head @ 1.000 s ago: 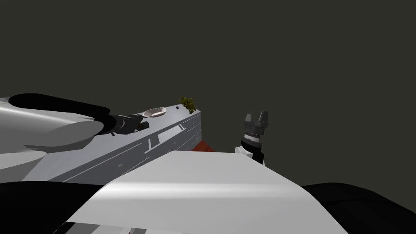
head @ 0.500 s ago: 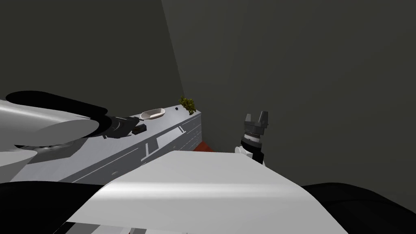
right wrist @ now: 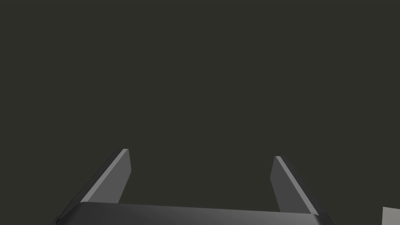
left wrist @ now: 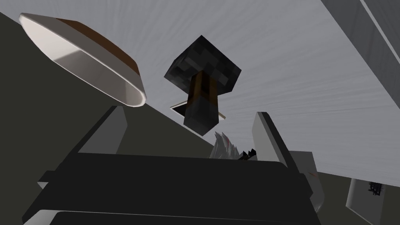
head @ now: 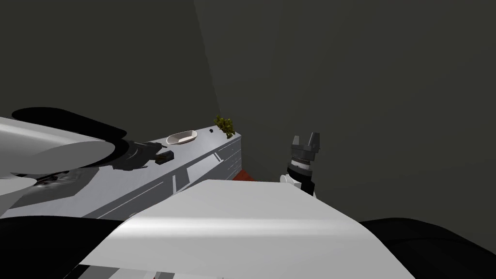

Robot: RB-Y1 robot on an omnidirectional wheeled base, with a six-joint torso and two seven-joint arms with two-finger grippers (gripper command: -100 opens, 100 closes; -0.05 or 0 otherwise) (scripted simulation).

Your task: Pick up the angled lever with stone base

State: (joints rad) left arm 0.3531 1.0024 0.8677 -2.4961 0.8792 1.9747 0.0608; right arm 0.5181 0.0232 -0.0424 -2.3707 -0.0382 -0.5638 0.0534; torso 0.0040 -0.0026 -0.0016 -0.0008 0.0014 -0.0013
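Lever (left wrist: 201, 84), dark stone base, on grey cabinet top (head: 206, 144), near white bowl (left wrist: 97, 66). Left gripper (left wrist: 189, 117) spread wide just before lever. Right gripper (right wrist: 201, 154) wide, empty. Plant (head: 224, 124) at far corner; dark olive walls.

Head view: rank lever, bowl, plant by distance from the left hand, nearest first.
1. Lever: just ahead of the open left hand, on the counter.
2. Bowl: beyond the lever, further along the counter.
3. Plant: at the counter's far corner.
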